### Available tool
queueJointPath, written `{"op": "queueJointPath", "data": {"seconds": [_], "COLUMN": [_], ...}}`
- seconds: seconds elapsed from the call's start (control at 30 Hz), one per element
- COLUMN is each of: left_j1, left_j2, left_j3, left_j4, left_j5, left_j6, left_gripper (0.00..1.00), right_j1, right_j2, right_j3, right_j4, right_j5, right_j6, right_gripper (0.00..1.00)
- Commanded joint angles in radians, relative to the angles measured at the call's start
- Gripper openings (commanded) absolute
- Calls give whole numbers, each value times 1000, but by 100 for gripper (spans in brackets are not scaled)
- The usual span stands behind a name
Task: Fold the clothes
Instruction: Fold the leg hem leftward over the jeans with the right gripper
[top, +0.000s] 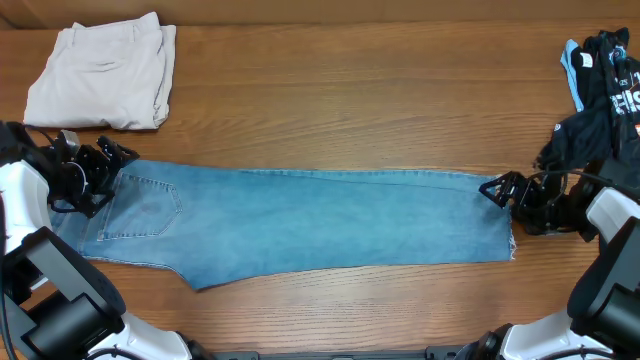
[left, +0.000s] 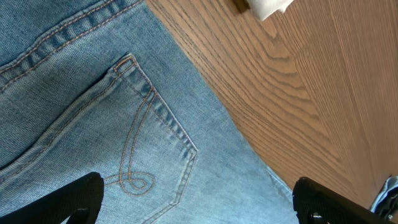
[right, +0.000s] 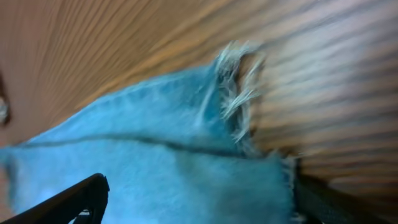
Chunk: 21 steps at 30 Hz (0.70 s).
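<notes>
Both arms poised at opposite ends of the light blue jeans (top: 320, 220), which lie stretched lengthwise across the middle of the bench (top: 350, 90), waist toward my left arm and hems toward my right. The left pincer (left: 198, 190) hangs open just above the denim, fingers spread wide either side of the stitched back pocket (left: 124, 143). The right pincer (right: 202, 186) is also spread open over the frayed cuff (right: 242, 93), though that wrist view is blurred and I cannot say whether it touches the cloth. Neither is gripping anything. The cream trousers (top: 100, 75) sit folded at the far left corner and a black garment (top: 605, 90) lies bunched at the far right, both apart from the work. As I read it, the jeans are laid out flat and the end-to-end fold is not yet made; this is the reach for a further hold. The next move calls for only the right pincer to close on the cuff, then soon let go while the left stays open and still, without dragging the cloth askew.
</notes>
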Motion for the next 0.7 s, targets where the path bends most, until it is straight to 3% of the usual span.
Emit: {"op": "queueJointPath", "data": {"seconds": [0.0, 0.27, 0.37, 0.43, 0.53, 0.67], "left_j1": [3, 3, 3, 3, 3, 3], "left_j2": [-10, -10, -10, -10, -10, -10], "left_j3": [-5, -5, -5, -5, -5, -5], "left_j4": [-2, -13, -18, -21, -21, -21], "left_j5": [-6, -10, -13, -13, -13, -13], "left_j6": [1, 1, 1, 1, 1, 1], "left_gripper": [100, 100, 100, 100, 100, 100], "right_j1": [26, 31, 31, 31, 31, 31], "right_j2": [50, 50, 50, 50, 48, 48], "right_j3": [-35, -35, -34, -32, -25, 16], "right_j4": [-45, -56, -43, -27, -1, -9], "right_j5": [24, 36, 40, 47, 85, 135], "right_j6": [-8, 0, 4, 27, 72, 110], "right_gripper": [89, 61, 40, 35, 8, 4]}}
